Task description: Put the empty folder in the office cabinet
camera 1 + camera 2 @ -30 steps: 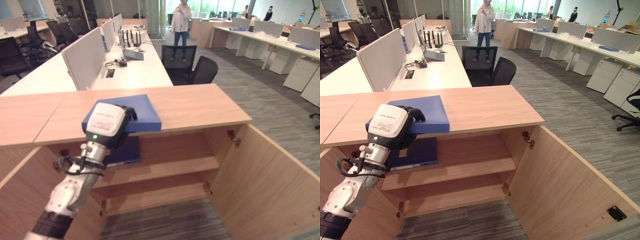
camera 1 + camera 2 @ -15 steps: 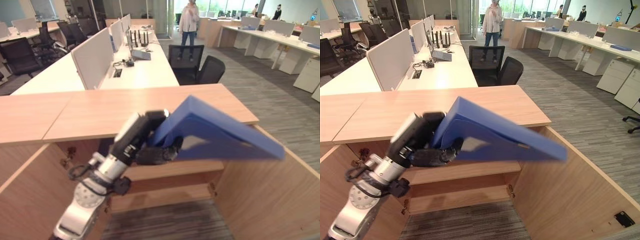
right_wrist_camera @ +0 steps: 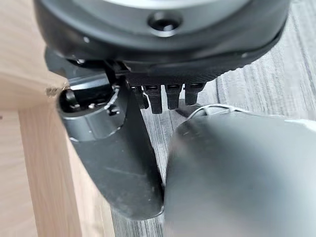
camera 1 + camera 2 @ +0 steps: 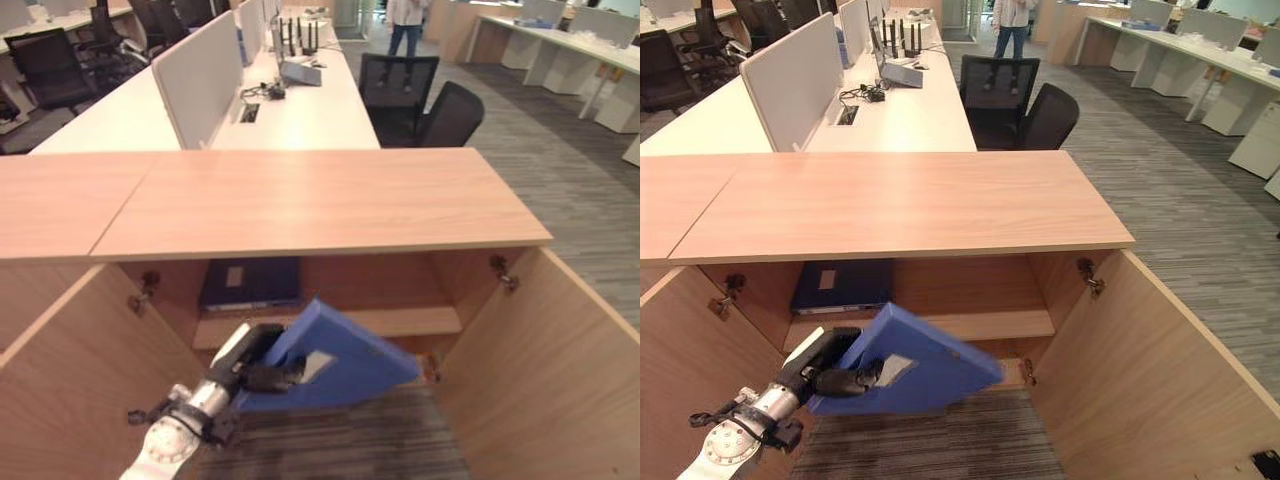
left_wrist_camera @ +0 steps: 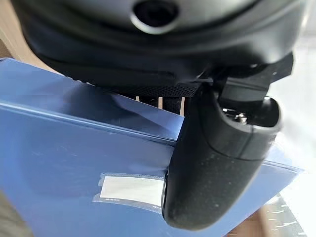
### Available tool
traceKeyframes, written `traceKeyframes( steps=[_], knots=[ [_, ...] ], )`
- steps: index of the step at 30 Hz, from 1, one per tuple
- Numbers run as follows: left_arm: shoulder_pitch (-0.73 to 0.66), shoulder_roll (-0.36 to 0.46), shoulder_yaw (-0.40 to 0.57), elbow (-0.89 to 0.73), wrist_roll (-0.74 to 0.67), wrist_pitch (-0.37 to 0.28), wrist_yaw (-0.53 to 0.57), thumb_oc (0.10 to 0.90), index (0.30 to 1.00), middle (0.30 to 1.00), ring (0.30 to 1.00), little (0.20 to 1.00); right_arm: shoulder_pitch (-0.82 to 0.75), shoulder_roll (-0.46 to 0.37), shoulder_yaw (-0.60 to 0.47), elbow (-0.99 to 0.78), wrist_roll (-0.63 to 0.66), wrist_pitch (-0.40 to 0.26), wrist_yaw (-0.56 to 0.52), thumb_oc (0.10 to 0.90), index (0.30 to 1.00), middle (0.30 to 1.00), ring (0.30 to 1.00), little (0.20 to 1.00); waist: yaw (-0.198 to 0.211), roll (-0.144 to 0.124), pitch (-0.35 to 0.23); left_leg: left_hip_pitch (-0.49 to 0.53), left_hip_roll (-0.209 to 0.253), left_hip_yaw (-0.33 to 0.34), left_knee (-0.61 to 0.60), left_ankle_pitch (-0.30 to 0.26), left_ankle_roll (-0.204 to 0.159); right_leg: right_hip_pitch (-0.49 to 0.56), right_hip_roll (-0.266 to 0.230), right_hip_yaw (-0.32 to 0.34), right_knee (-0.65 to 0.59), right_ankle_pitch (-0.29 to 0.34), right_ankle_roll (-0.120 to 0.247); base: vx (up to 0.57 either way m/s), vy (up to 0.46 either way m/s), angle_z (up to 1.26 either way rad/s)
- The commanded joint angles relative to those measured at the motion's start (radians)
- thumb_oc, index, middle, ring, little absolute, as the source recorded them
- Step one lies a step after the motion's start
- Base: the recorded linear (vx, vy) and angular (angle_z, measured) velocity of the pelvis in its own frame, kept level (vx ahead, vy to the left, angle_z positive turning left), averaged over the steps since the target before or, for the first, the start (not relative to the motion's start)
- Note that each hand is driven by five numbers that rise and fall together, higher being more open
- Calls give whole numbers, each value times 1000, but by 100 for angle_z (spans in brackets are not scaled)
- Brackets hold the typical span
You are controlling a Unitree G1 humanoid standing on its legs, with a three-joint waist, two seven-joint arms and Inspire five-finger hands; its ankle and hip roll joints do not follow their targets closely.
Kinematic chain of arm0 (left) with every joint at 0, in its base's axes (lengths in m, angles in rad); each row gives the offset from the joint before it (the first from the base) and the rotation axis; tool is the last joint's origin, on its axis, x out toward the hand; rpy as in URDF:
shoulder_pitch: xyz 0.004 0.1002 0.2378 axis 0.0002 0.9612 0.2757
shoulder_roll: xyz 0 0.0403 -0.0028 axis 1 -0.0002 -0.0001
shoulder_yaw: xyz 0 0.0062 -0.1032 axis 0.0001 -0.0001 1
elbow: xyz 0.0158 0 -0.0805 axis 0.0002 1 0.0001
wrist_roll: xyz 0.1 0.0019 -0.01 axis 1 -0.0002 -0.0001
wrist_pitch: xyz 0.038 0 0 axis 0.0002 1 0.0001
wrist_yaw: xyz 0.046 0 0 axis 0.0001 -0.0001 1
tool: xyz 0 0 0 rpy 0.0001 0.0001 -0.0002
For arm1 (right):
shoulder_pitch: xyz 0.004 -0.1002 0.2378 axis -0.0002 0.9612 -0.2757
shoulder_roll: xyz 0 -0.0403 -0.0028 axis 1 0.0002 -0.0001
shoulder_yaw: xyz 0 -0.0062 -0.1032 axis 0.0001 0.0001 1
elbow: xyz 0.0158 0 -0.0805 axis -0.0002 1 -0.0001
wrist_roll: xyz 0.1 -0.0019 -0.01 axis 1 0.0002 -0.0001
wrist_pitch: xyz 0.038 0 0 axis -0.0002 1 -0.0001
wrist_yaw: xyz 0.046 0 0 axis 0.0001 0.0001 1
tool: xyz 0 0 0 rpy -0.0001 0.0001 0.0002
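The left hand (image 4: pixel 262 372) is clamped on the stiff, light blue plastic folder's (image 4: pixel 345 358) spine edge, tilted before the open wooden cabinet's (image 4: pixel 330 323) shelf.

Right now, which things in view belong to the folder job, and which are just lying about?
In the job:
- blue folder, tilted, held low in front of the open cabinet
- left hand, gripping that folder
- office cabinet, doors open
- cabinet shelf

Lying about:
- dark folder already on the shelf
- office chairs
- desks
- person
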Motion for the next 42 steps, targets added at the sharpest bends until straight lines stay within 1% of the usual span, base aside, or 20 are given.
traceKeyframes(
  steps=[1,4,5,6,7,8,9,10,11,12,13,14,16,18,19,25,28,34,39,42],
  knots=[
    [-65,49,92,-198,62,-121,-12,400,300,300,300,300,-105,-3,88,-47,-112,-14,-16,800,900,900,900,900,23,-30,10,49,42,-102,-6,-148,-13,-22,-80,13,7,51,84,0,0,0],
    [-53,81,91,-204,94,-126,-24,400,300,300,300,300,-157,-23,148,-134,-173,-12,-26,800,900,900,900,900,32,-30,11,47,41,-103,-6,-148,-11,-24,-83,14,7,52,85,0,0,0],
    [-56,79,70,-203,84,-124,-22,400,300,300,300,300,-214,18,181,-134,-188,-25,-68,800,900,900,900,900,43,-20,8,51,45,-104,-6,-154,-11,-18,-79,9,7,48,85,0,0,0],
    [-65,74,65,-189,108,-133,15,400,300,300,300,300,-252,31,207,-146,-222,6,-79,800,900,900,900,900,45,-25,11,46,38,-105,-6,-147,-9,-22,-86,9,7,54,85,0,0,0],
    [-61,67,64,-185,116,-116,19,400,300,300,300,300,-274,18,217,-200,-247,-13,-87,800,900,900,900,900,50,-23,13,44,37,-107,-6,-146,-8,-24,-87,7,7,54,85,0,0,0],
    [-63,77,79,-193,129,-137,31,400,300,300,300,300,-310,-17,231,-300,-285,-14,-100,800,900,900,900,900,56,-23,13,43,36,-108,-6,-145,-8,-25,-89,7,7,55,85,-6,11,3],
    [-63,75,81,-195,129,-137,30,400,300,300,300,300,-310,-20,231,-305,-286,-10,-98,800,900,900,900,900,55,-22,15,44,36,-108,-6,-145,-8,-25,-89,7,7,55,85,-7,5,5],
    [-63,66,81,-206,109,-153,46,400,300,300,300,300,-319,17,249,-308,-267,-41,-116,800,900,900,900,900,63,-20,17,43,35,-112,-6,-145,-9,-23,-91,2,7,54,84,-16,-7,4],
    [-58,63,91,-214,117,-157,74,400,300,300,300,300,-313,-3,283,-369,-321,-40,-109,800,900,900,900,900,66,-24,21,42,35,-112,-6,-144,-9,-24,-91,3,7,54,84,0,0,0],
    [-34,46,107,-221,117,-168,82,400,300,300,300,300,-271,-40,297,-454,-353,-49,-107,800,900,900,900,900,60,-22,24,44,36,-108,-6,-144,-10,-25,-92,5,7,54,85,-34,0,3],
    [-1,37,135,-230,134,-182,92,400,300,300,300,300,-207,-120,290,-661,-396,-70,-80,800,900,900,900,900,45,-27,33,48,37,-101,-6,-145,-11,-28,-92,7,7,54,86,-30,7,2],
    [8,33,137,-232,138,-185,92,400,300,300,300,300,-170,-163,283,-767,-399,-78,-59,800,900,900,900,900,36,-27,31,51,38,-97,-6,-145,-12,-28,-94,8,7,53,87,-15,6,4],
    [7,26,132,-224,147,-190,92,400,300,300,300,300,-127,-215,282,-910,-397,-95,-21,800,900,900,900,900,31,-26,25,53,39,-94,-6,-145,-13,-26,-95,6,7,51,87,0,0,0],
    [1,28,130,-223,161,-194,98,400,300,300,300,300,-111,-241,282,-987,-393,-104,5,800,900,900,900,900,31,-25,21,52,41,-95,-6,-144,-14,-25,-97,0,7,51,88,6,-2,-2],
    [0,27,129,-223,161,-193,98,400,300,300,300,300,-109,-243,280,-991,-393,-102,7,800,900,900,900,900,31,-24,20,52,41,-95,-6,-144,-14,-24,-98,0,7,50,89,0,0,0],
    [-3,22,149,-236,211,-198,109,400,300,300,300,300,-95,-256,322,-1076,-384,-114,94,800,900,900,900,900,41,-26,18,50,42,-98,-6,-144,-17,-19,-103,-14,7,52,89,1,-1,-1],
    [-2,15,155,-237,227,-199,113,400,300,300,300,300,-107,-250,336,-1084,-372,-116,105,800,900,900,900,900,44,-26,18,51,43,-98,-6,-143,-18,-19,-105,-16,7,52,89,0,0,0],
    [-18,15,151,-225,268,-197,119,400,300,300,300,300,-147,-245,342,-1104,-370,-116,97,800,900,900,900,900,50,-26,19,51,43,-96,-6,-141,-18,-17,-106,-16,7,52,88,0,0,0],
    [-40,15,135,-238,257,-196,118,400,300,300,300,300,-184,-238,344,-1117,-367,-113,87,800,900,900,900,900,52,-25,17,51,43,-95,-6,-141,-18,-15,-106,-17,7,53,87,0,0,0],
    [-62,15,113,-251,232,-199,114,400,300,300,300,300,-197,-237,347,-1113,-393,-117,72,800,900,900,900,900,49,-23,14,52,43,-95,-6,-141,-17,-16,-107,-17,7,53,87,0,0,0]
  ],
)
